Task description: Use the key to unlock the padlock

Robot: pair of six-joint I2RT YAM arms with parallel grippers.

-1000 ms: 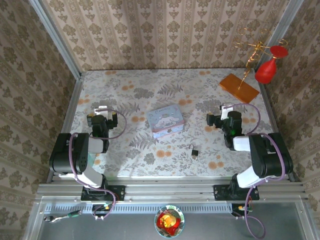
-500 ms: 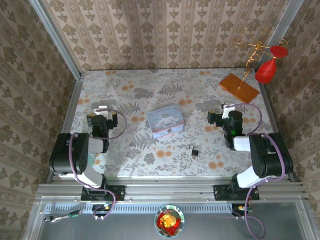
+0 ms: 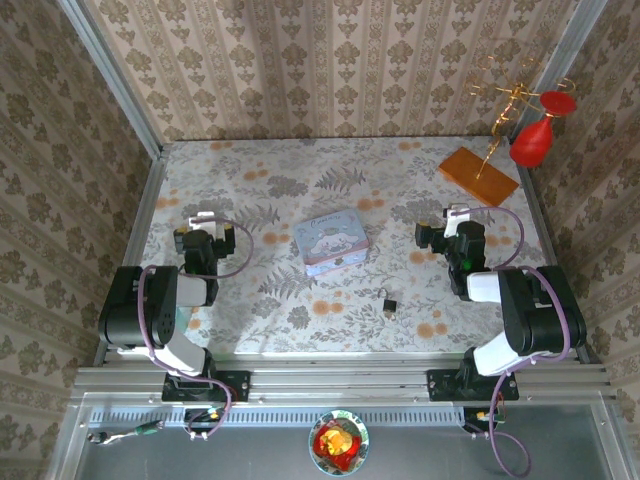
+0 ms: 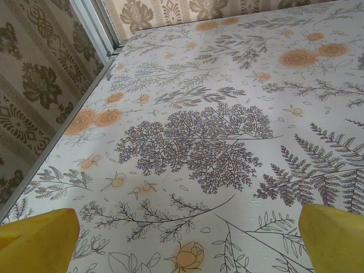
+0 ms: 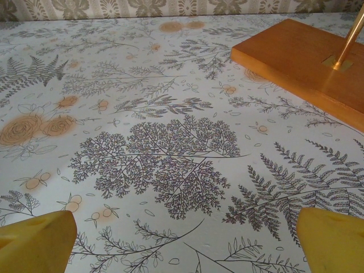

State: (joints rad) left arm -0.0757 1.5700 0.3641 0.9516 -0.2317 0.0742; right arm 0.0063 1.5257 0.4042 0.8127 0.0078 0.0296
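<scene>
The bench has a cloth with a print of ferns and orange flowers, and walls with patterned paper stand around it on three sides. At its far right corner lies an orange-brown wooden board, and a thin gold stand rises from it, with a red vase-like object just beside. Near the middle of the bench lies a pale blue tin box with a cartoon on its lid, a little turned.

The left pincer is released. Its yellow fingertips are wide apart over bare cloth and grasp nothing. The right pincer is also released and empty, its fingertips spread, and it faces the wooden board.

The padlock is small and dark. It lies on the cloth toward the near edge, in front and to the right of the tin, between the two arms and well apart from both pincers.
</scene>
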